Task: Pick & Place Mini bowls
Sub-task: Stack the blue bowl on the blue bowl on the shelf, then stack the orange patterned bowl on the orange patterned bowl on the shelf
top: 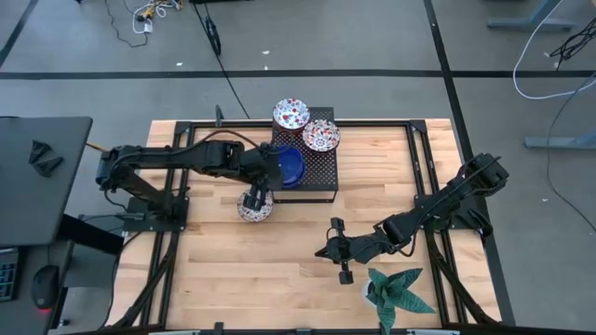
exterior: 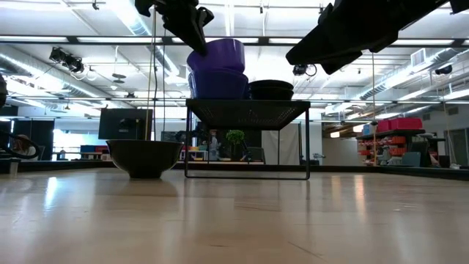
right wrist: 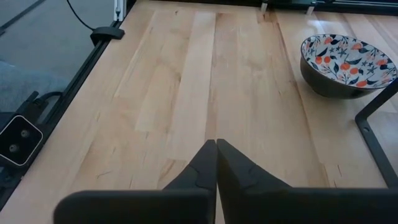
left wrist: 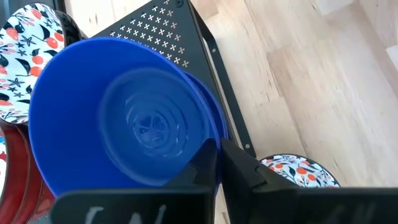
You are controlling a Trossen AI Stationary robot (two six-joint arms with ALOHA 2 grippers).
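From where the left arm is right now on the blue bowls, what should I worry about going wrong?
1. The left gripper pinches only the rim of the top blue bowl, a thin hold that may slip on lifting.
2. That bowl is nested in another blue bowl; the lower one may come up too, then drop.
3. A floral bowl sits on the table beside the black rack; lowering there may knock it.
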